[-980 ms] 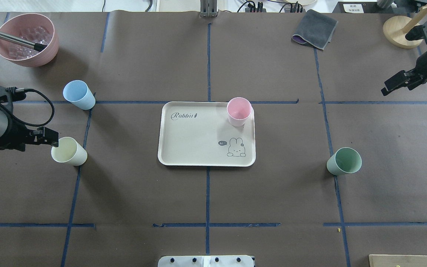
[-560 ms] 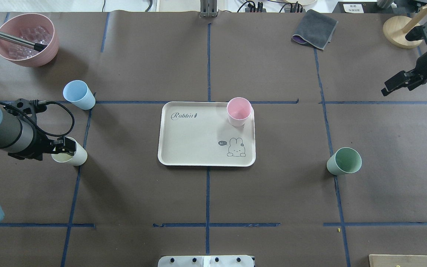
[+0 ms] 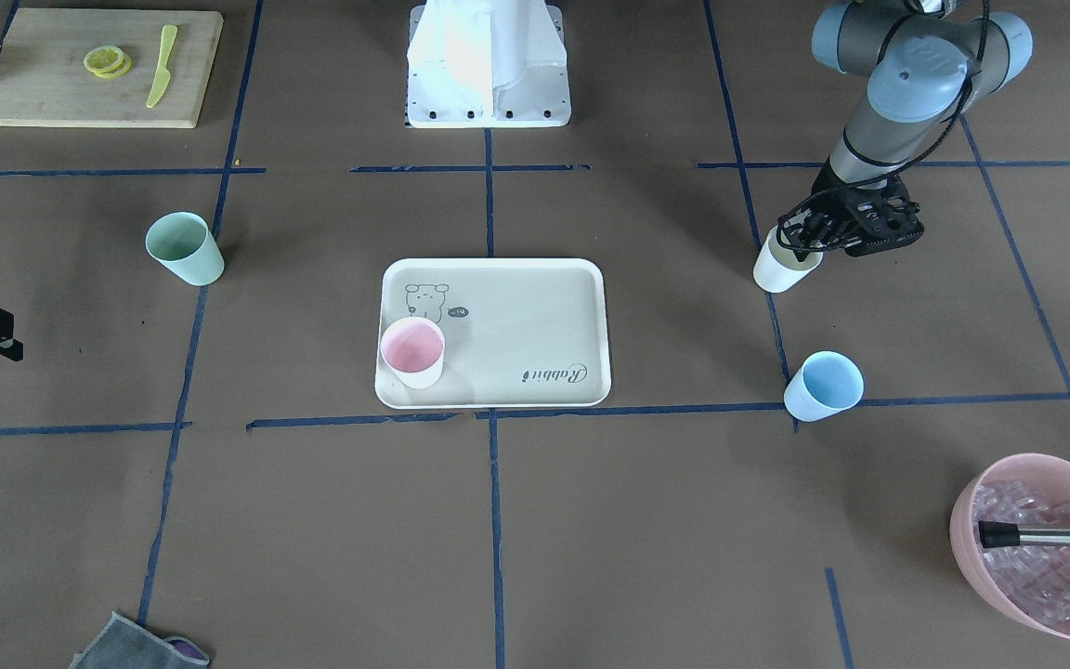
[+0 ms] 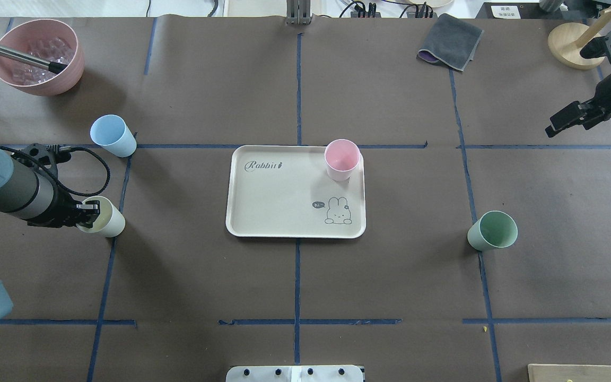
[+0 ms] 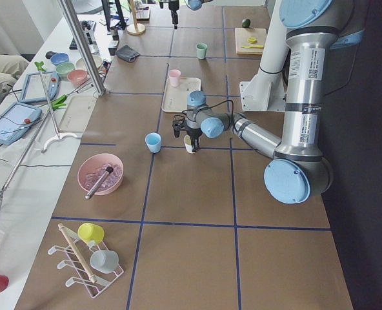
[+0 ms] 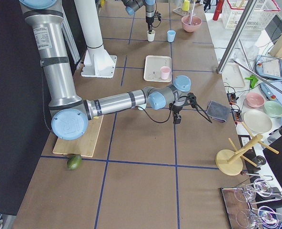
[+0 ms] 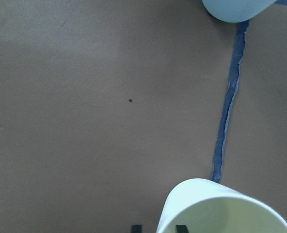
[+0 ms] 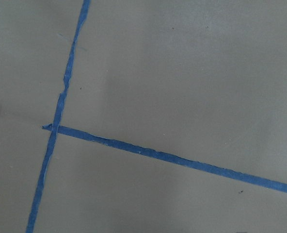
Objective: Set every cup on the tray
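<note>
A large table covered in brown paper fills the overhead view, split into rectangles by blue tape lines. At ten o'clock on it stands a big pink bowl of clear ice cubes. A folded grey cloth lies at one o'clock, and the round base of a wooden stand sits at two o'clock. Seen from the front, a wooden cutting board lies at eleven o'clock. In the left-end view a white bench runs along nine o'clock, with an aluminium post rising at eleven. Light is even, shadows soft.
</note>
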`<state>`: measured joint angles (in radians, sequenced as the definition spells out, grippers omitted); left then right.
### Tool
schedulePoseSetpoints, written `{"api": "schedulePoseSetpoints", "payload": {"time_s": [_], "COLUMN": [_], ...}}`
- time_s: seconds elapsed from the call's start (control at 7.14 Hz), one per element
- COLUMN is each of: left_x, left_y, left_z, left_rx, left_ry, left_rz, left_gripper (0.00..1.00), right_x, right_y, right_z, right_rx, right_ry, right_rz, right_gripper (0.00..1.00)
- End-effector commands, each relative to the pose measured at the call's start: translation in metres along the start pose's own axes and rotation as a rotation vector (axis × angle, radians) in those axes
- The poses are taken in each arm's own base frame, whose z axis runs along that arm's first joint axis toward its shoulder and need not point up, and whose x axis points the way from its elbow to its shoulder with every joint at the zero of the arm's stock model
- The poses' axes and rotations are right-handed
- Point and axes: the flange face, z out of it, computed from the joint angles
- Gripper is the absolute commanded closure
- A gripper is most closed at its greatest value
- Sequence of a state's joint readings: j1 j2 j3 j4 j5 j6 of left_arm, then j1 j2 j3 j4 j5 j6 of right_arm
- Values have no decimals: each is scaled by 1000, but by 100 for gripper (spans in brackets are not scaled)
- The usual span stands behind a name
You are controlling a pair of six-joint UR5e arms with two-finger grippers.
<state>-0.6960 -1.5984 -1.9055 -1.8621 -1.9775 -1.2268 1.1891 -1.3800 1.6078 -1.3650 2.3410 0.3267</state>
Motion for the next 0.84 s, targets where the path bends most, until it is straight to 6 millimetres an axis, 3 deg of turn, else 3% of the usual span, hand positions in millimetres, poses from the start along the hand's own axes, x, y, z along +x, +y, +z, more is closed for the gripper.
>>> {"api": "schedulePoseSetpoints", "payload": {"time_s": [0.0, 0.28, 0.56, 0.7], "left_x": [8, 58, 178, 221], "left_y": [2, -6, -21, 0], "left_z": [-11, -45, -85, -80], "left_rx": [4, 34, 15, -21], "left_ry": [24, 97, 105, 99], "left_rz": [10, -42, -256, -302], "left_gripper": [100, 100, 100, 100], "right_x": [0, -1, -1, 0], "right_y": [0, 0, 1, 1], "right_z": [0, -1, -1, -1], "right_rx": [3, 3, 4, 3], "right_ry": [1, -1, 0, 2], "right_rz": [0, -1, 2, 4], "right_gripper": [1, 1, 1, 1]}}
